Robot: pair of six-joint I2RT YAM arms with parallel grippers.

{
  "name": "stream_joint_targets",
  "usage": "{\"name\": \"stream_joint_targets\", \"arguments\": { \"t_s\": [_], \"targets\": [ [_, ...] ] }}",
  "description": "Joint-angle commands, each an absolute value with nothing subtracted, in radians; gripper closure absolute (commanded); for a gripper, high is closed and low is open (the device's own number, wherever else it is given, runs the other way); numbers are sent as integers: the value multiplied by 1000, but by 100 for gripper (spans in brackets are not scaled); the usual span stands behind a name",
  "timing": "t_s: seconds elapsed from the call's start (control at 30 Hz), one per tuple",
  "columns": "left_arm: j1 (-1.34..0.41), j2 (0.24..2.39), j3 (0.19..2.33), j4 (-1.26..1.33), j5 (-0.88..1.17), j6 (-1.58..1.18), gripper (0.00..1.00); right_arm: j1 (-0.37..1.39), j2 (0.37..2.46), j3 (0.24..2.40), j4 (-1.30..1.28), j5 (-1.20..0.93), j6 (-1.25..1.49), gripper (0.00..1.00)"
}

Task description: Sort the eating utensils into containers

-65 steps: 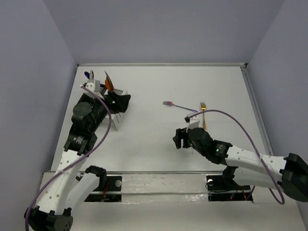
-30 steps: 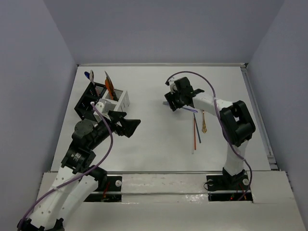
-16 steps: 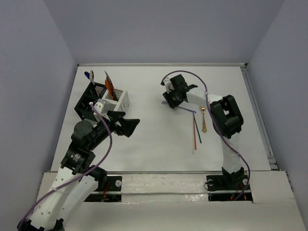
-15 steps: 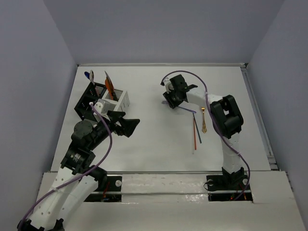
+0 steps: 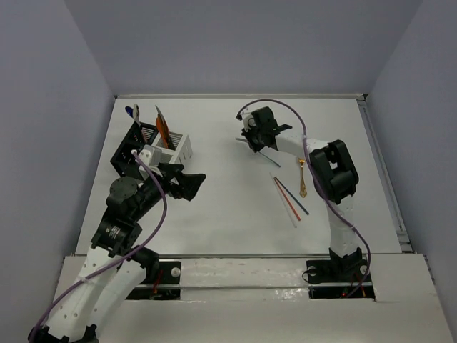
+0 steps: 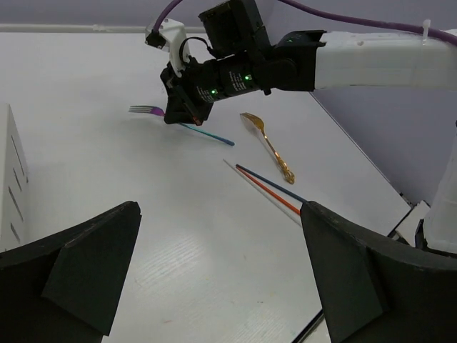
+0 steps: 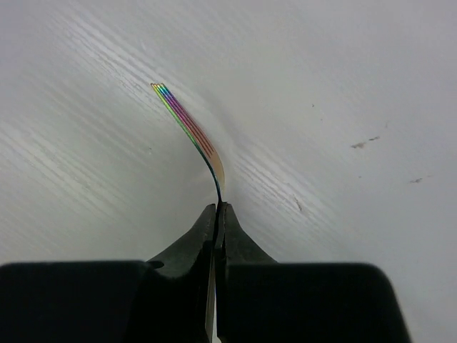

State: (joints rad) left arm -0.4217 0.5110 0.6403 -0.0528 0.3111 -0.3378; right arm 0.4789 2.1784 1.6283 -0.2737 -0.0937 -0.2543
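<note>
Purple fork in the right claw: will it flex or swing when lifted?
Probably stiff: the purple fork holds its curve in the right claw. It may pivot, pinched edge-on near the tines with the handle trailing. Its glossy finish looks slippery.

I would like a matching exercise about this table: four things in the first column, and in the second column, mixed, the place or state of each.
Column one:
1. purple fork
2. gold utensil
3. left gripper
4. black caddy

Column two:
A. open, holding nothing
B. pinched in the shut right gripper
C. lying free on the table, beside the sticks
D. far left of the table, joined to the white caddy

Pairs: 1-B, 2-C, 3-A, 4-D
</note>
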Motion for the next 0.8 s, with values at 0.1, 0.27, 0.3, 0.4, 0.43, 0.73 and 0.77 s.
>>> {"name": "stream_joint_targets", "arguments": {
  "t_s": [0.1,0.27,0.3,0.4,0.43,0.73,0.77],
  "targets": [
    [-384,545,669,-9,295,-379,5,474,1930,1514,27,-152,-181,100],
    [-373,566,638,51,281,-485,11,495,1734,1294,145,-274,-55,100],
    [-373,572,615,66,279,-509,15,517,1706,1260,167,-282,-39,100],
    [-373,594,575,178,313,-597,19,538,1623,1160,216,-343,78,100],
    [-373,603,551,207,317,-615,20,554,1603,1137,236,-372,112,100],
    [-382,724,471,482,373,-726,26,609,1430,937,353,-563,396,100],
    [-391,733,469,486,365,-719,26,609,1421,927,354,-577,423,100]
  ]
}}
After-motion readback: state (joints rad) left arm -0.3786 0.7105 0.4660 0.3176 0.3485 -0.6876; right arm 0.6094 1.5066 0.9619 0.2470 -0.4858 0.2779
